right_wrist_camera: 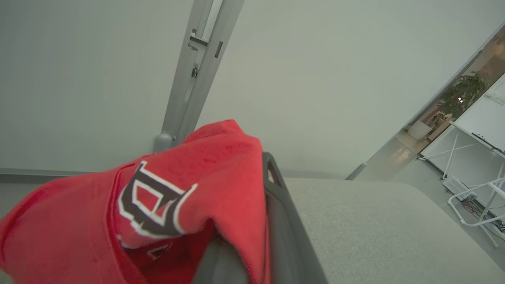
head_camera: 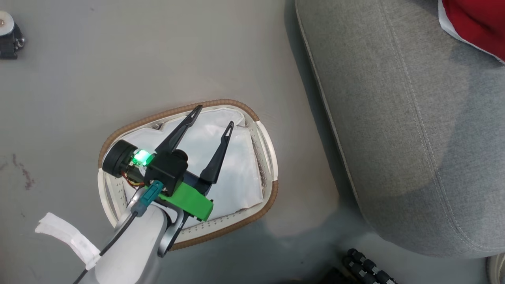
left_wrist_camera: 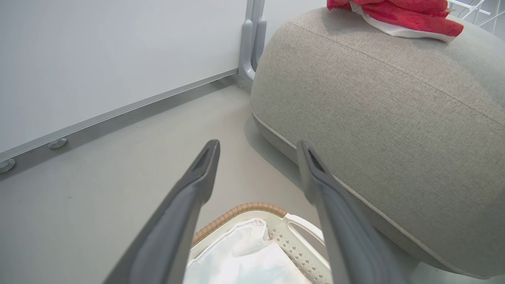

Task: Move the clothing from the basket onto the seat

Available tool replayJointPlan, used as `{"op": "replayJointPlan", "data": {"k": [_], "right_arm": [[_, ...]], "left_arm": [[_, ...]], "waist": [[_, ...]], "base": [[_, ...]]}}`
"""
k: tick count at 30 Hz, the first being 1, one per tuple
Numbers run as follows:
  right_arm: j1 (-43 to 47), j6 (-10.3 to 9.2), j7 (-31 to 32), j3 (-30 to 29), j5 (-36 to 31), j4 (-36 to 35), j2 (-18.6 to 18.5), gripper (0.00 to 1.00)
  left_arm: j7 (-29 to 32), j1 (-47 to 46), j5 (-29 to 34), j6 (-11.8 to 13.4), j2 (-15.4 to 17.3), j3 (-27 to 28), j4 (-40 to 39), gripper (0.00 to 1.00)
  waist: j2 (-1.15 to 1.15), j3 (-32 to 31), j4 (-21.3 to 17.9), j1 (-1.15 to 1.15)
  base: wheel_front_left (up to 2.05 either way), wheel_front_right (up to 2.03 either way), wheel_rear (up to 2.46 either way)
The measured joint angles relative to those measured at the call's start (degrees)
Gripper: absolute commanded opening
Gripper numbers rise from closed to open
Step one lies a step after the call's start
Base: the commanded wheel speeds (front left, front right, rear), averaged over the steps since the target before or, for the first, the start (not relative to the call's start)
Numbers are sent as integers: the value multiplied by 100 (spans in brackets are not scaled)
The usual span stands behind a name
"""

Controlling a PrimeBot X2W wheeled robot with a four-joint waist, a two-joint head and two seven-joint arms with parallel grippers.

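White liner alone fills the basket. The left gripper hangs above it, jaws apart and empty; dipping could snag the sheet. Open floor lies left, and the seat edge crowds it on the right. On the seat's far right, the clothing drapes the right gripper. I cannot tell whether those jaws clamp it, and pulling away might drag it off.

Office space, partition walls, desks, potted plant

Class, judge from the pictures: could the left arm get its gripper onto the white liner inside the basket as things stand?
Probably yes. The left gripper hangs open directly over the basket, and the white liner lies bare under its fingers. Nothing sits between them, so a short move down should be enough.
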Motion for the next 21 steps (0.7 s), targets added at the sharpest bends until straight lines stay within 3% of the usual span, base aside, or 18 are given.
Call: {"op": "replayJointPlan", "data": {"k": [6, 8, 9, 21], "right_arm": [[509, 0, 0, -49, -83, 303, 376, 0], [689, 0, 0, -47, -94, 307, 477, 34], [791, 0, 0, -49, -94, 289, 523, 100], [2058, 0, 0, -27, -16, -207, 738, 100]], "left_arm": [[0, -88, -1, 0, -21, -141, 14, 100], [0, -88, -3, 0, -25, -162, 37, 100], [0, -88, -5, 0, -26, -171, 48, 100], [0, 57, -171, 1, -178, -3, 192, 100]], "waist": [[0, 125, -67, 0], [0, 97, -114, 0], [0, 71, -133, 0], [0, -438, -266, -1]], "base": [[0, 0, 0], [0, 0, 0], [0, 0, 0], [0, 0, 0]]}}
